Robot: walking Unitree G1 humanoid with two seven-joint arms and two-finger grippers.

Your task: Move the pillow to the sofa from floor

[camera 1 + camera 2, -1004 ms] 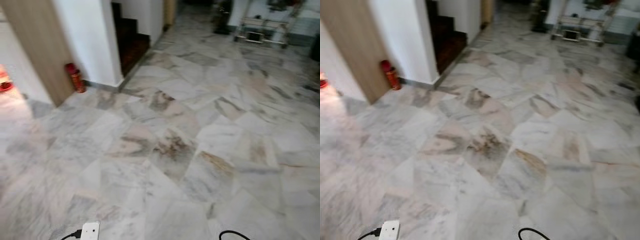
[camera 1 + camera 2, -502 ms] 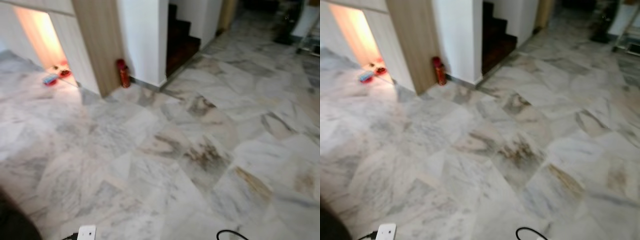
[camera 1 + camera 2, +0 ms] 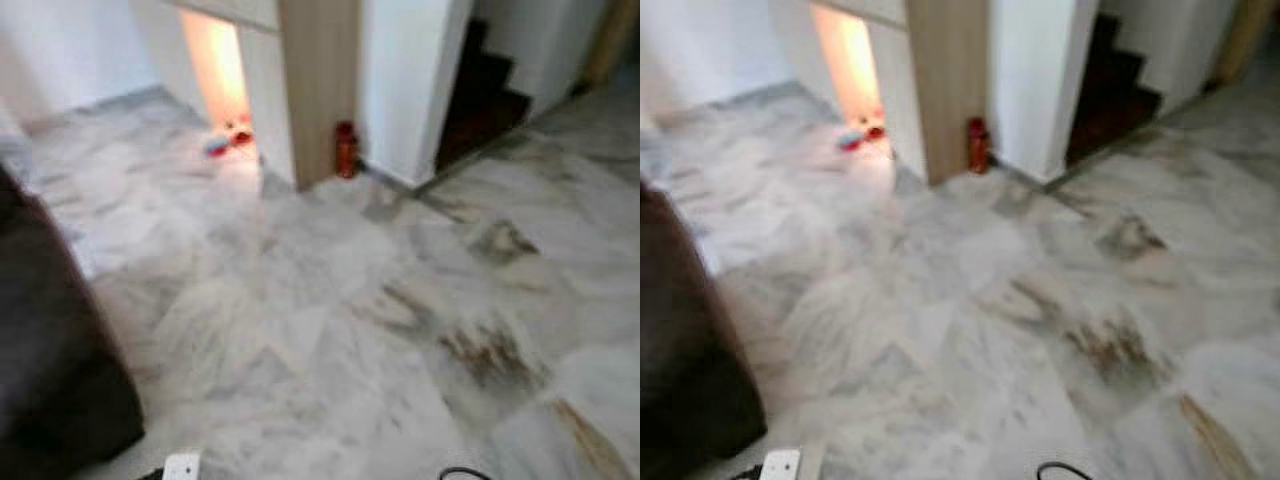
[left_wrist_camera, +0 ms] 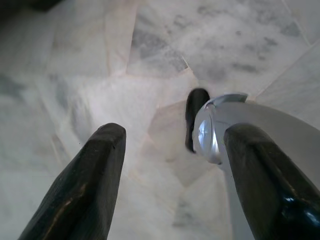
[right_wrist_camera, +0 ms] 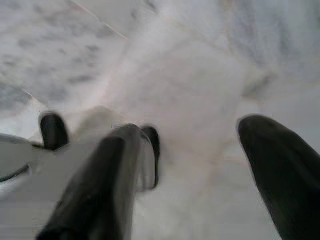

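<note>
The view has swung left, bringing a dark mass [image 3: 50,340] in near left, red bottle [image 3: 345,150] by the far wall [image 3: 410,80], both grippers [image 4: 170,175] [image 5: 200,165] spread wide, empty, over marble floor [image 3: 330,300].

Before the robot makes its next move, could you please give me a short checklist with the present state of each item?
1. Pillow located: not ok, none seen on the marble floor.
2. Sofa located: cannot tell; a dark mass sits at the robot's left.
3. Left gripper free: ok, open, holding nothing.
4. Right gripper free: ok, open, holding nothing.
5. Picture sharp: not ok, blurred.
6. Red cylinder well away: ok.
</note>
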